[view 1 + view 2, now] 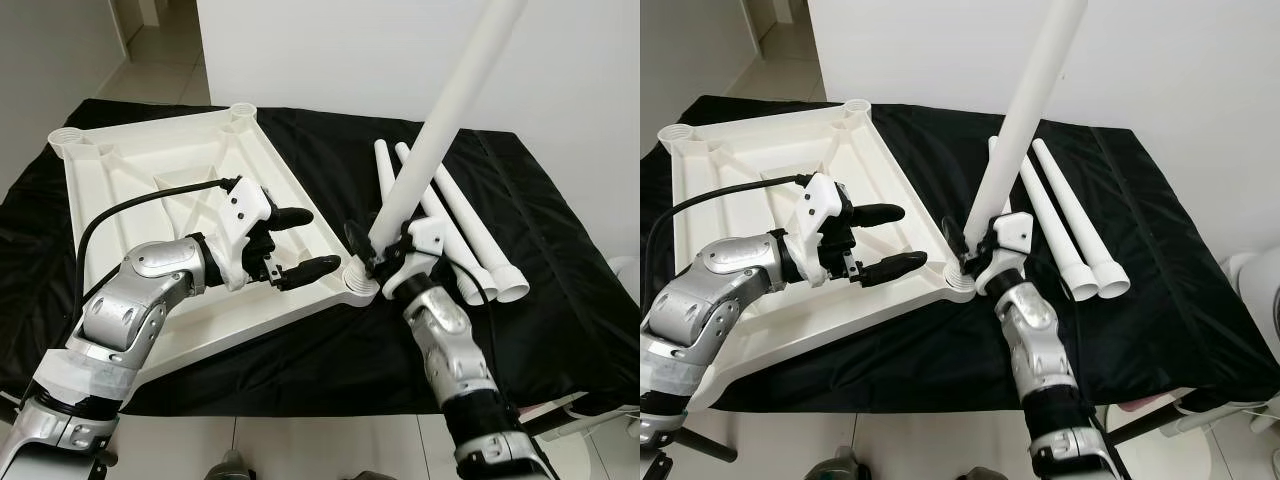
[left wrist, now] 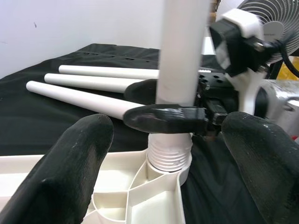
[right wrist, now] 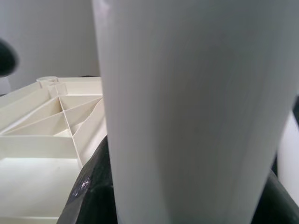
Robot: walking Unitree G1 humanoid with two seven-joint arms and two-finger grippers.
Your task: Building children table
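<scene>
A white plastic tabletop (image 1: 130, 175) lies upside down on a black cloth, ribs facing up. A long white leg (image 1: 440, 120) stands tilted in the tabletop's near right corner socket (image 1: 360, 283). My right gripper (image 1: 372, 247) is shut on the leg just above its threaded end (image 2: 169, 156). My left gripper (image 1: 300, 242) is open, hovering over the tabletop's rim just left of the socket, holding nothing. In the right wrist view the leg (image 3: 196, 112) is very close, with the ribbed tabletop (image 3: 42, 126) behind.
Three more white legs (image 1: 450, 210) lie side by side on the black cloth (image 1: 560, 280) to the right of the held leg. A white wall stands behind the table. A fan (image 2: 273, 18) stands off the cloth's right side.
</scene>
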